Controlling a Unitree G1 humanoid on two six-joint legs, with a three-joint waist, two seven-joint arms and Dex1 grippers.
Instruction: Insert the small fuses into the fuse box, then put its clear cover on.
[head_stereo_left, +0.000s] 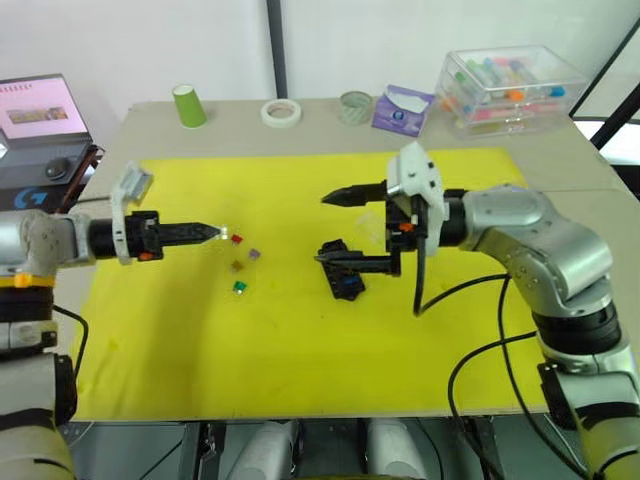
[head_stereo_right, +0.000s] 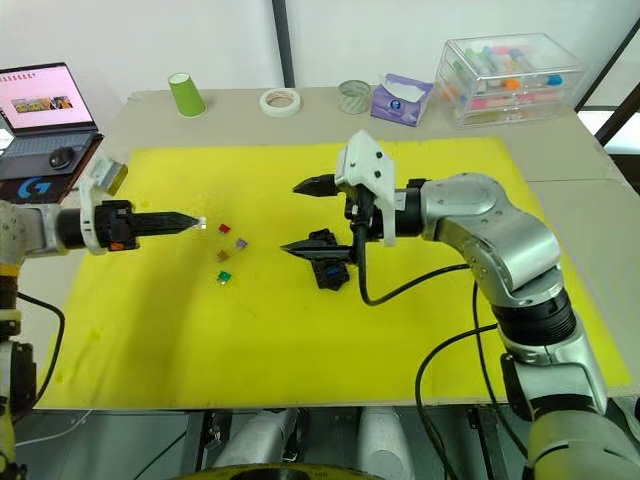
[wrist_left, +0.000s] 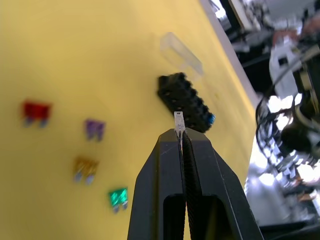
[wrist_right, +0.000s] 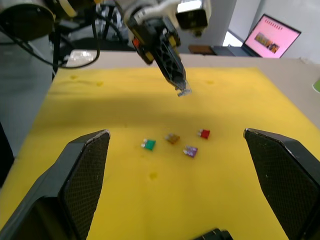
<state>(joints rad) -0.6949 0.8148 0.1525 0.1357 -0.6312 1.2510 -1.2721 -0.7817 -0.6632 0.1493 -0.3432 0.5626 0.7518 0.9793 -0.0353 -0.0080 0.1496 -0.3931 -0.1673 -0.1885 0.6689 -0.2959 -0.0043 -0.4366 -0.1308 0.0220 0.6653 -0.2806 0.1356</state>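
While my left gripper (wrist_left: 181, 131) hangs above the yellow mat (head_stereo_left: 300, 350), its fingers are pressed together on a tiny clear-grey fuse (wrist_left: 178, 121), held up off the mat. Just past its tip, four more fuses lie loose on the mat: red (head_stereo_left: 237, 239), purple (head_stereo_left: 254, 254), amber (head_stereo_left: 237, 265) and green (head_stereo_left: 239, 287), near each other but apart. The black fuse box (wrist_left: 186, 101) sits mid-mat with one blue fuse (wrist_left: 212, 119) showing at its end, and the clear cover (wrist_left: 181, 53) lies just beside it. My right gripper (head_stereo_left: 335, 228) hovers over the box with fingers spread wide, holding nothing. The big clear storage box (head_stereo_left: 510, 88) sits at the table's far right corner.
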